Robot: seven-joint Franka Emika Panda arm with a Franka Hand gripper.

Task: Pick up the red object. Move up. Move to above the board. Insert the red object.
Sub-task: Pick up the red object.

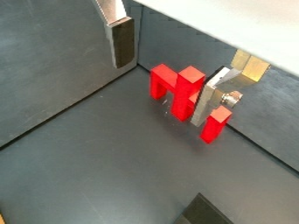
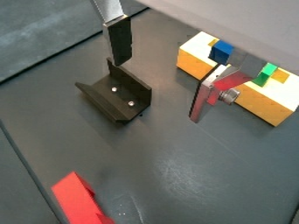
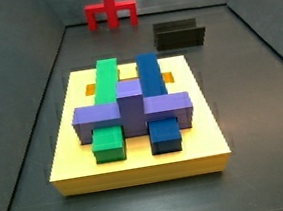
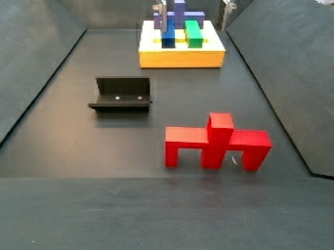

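Dark grey matte floor (image 2: 176, 175) is seen beneath the gripper (image 2: 160, 87), evenly lit with faint glare. It is enclosed by dark grey walls (image 3: 9, 17). A pale strip (image 1: 222, 22) is seen above the wall beyond the gripper. The fixture (image 2: 117, 94) is stood on the floor below one finger.

My gripper (image 1: 163, 59): one silver finger (image 1: 218, 99) hides part of bright red blocky piece (image 1: 176, 87); thick yellow slotted board (image 2: 197, 59) partly behind finger, cut by frame edge.
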